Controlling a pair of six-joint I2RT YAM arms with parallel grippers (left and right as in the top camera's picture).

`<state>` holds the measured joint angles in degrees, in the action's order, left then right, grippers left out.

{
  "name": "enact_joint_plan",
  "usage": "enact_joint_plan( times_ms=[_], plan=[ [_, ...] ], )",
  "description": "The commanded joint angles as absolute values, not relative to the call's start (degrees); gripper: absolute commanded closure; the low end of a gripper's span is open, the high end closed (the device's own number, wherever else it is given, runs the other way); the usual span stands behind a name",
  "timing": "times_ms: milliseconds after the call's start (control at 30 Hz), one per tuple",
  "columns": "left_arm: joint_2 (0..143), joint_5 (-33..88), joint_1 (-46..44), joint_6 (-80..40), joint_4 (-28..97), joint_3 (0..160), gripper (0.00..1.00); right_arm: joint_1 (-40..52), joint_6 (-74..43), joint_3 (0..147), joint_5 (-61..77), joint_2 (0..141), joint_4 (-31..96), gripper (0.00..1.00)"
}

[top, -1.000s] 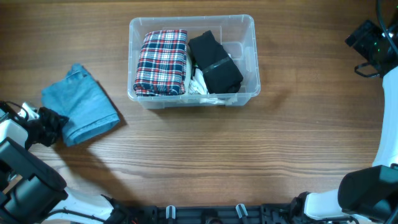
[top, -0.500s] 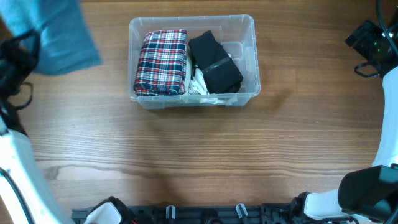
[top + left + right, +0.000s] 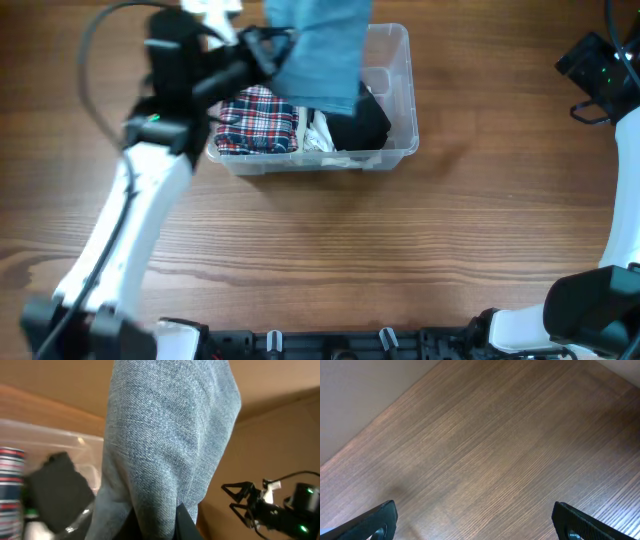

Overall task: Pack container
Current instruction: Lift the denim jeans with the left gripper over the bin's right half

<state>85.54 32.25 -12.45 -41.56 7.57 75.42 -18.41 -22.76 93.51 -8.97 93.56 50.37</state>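
Left claw (image 3: 159,522) is clamped on a blue denim garment (image 3: 320,50), held up above the container (image 3: 398,90). In the wrist view only two dark finger stubs show at the bottom edge; the tips are buried in the fabric and the rest is cut off. The container sits on the bench (image 3: 400,250), upper middle of the overhead view. Inside it: a plaid garment (image 3: 255,120) on the left, a black garment (image 3: 365,125) on the right, and something white (image 3: 318,135) between them, too crumpled to identify. The hanging denim covers the middle of the container's back rim and the top ends of the plaid and black pieces. Can't tell whether the denim touches anything below it. The left arm (image 3: 150,190) is motion-blurred overhead, so the claw outline is hard to read there. Right claw (image 3: 474,510) has its fingers wide apart with nothing between them, over bare bench. Its arm (image 3: 600,70) is at the far right overhead, partly out of frame, well apart from the container.
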Motion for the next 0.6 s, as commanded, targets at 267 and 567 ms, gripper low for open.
enact_joint_plan(
  times_ms=[267, 567],
  plan=[
    [100.3, 13.5, -27.7, -56.2, -1.5, 76.6, 0.96, -18.2, -23.6, 93.3, -8.5, 94.2, 50.4, 0.00],
    [101.7, 12.5, -29.1, -60.6, 4.8, 76.6, 0.96, -18.2, -23.6, 93.3, -8.5, 94.2, 50.4, 0.00]
  ],
)
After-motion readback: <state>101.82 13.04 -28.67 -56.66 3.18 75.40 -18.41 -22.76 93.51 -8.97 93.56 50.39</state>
